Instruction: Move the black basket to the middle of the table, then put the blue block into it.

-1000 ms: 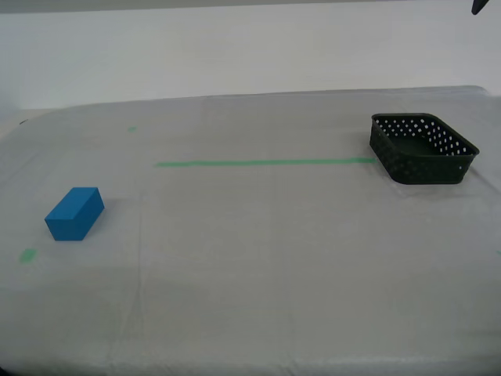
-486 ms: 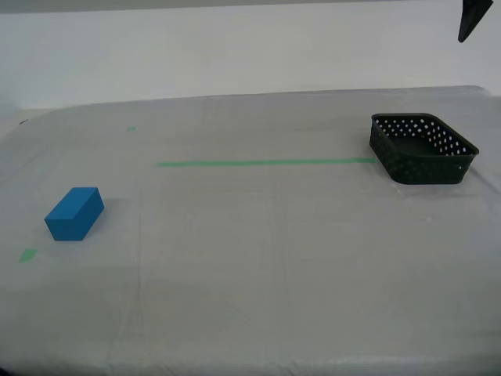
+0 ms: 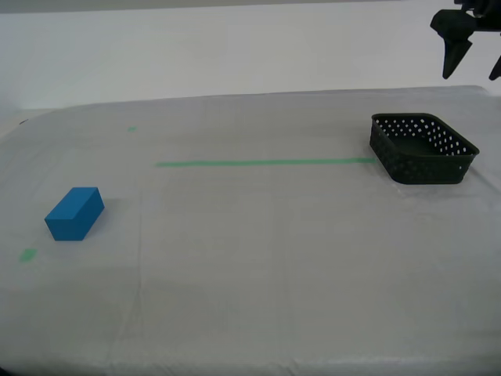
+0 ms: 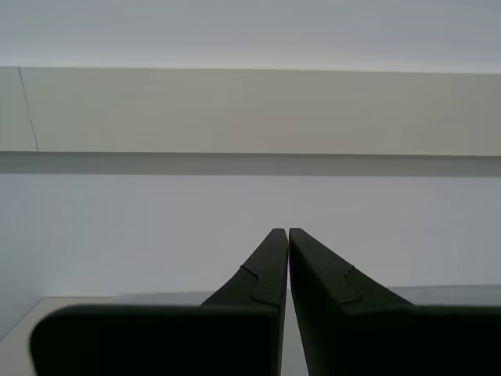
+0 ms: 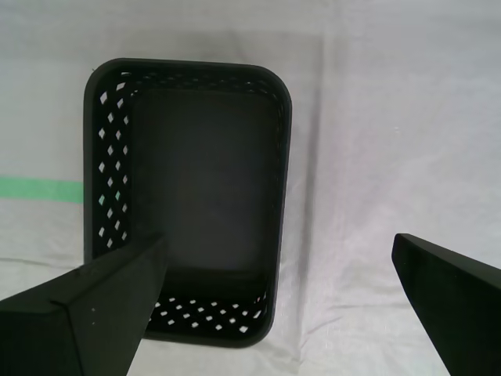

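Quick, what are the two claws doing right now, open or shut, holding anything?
My first gripper: open, empty, above the black basket.
My second gripper: shut, holding nothing.

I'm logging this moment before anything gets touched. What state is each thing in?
black basket: empty, upright on the table, at the exterior view's right.
blue block: lying on the table, untouched, at the exterior view's left.
my first gripper: open, above the basket, holding nothing.
my second gripper: shut, empty.
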{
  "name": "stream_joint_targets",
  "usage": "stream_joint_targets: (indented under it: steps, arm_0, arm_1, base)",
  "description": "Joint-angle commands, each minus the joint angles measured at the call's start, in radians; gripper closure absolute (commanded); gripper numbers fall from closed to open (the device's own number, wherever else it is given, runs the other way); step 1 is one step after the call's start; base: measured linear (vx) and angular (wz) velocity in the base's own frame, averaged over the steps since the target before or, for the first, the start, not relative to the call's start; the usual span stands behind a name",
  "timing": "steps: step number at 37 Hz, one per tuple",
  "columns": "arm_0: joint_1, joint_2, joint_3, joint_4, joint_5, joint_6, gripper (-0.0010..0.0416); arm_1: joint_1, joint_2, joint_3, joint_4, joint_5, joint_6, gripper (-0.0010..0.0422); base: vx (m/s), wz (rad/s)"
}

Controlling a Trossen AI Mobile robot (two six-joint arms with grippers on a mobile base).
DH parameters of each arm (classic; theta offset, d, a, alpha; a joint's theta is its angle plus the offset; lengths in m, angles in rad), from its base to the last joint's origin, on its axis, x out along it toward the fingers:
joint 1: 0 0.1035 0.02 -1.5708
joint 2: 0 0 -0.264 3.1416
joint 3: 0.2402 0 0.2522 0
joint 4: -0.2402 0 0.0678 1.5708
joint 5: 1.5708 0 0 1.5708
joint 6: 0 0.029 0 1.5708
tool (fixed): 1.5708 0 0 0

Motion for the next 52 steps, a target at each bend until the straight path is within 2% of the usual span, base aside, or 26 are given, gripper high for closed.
stream_joint_targets:
  steps: [1, 12, 30, 46, 52]
  arm_0:
    - [0.000, 0.018, 0.001, 0.008, -0.002, -0.007, 0.0006]
    - [-0.003, 0.028, -0.049, 0.074, 0.002, -0.006, 0.0006]
    - [-0.012, 0.036, -0.209, 0.224, 0.002, 0.003, 0.0006]
    - [-0.014, 0.157, -0.185, 0.253, -0.010, 0.012, 0.0006]
    - [-0.015, 0.159, -0.193, 0.290, -0.010, 0.018, 0.0006]
  arm_1:
    - [0.000, 0.000, 0.001, 0.005, 0.002, 0.002, 0.0412]
    - [0.000, 0.000, 0.001, 0.006, 0.002, 0.002, 0.0412]
    - [0.000, 0.000, 0.001, 0.006, 0.002, 0.002, 0.0412]
    - [0.000, 0.000, 0.002, 0.005, 0.002, 0.001, 0.0412]
    - [0.000, 0.000, 0.001, 0.006, 0.002, 0.002, 0.0412]
  base:
    - [0.000, 0.000]
    - [0.000, 0.000]
    - [0.000, 0.000]
    - [0.000, 0.000]
    - [0.000, 0.000]
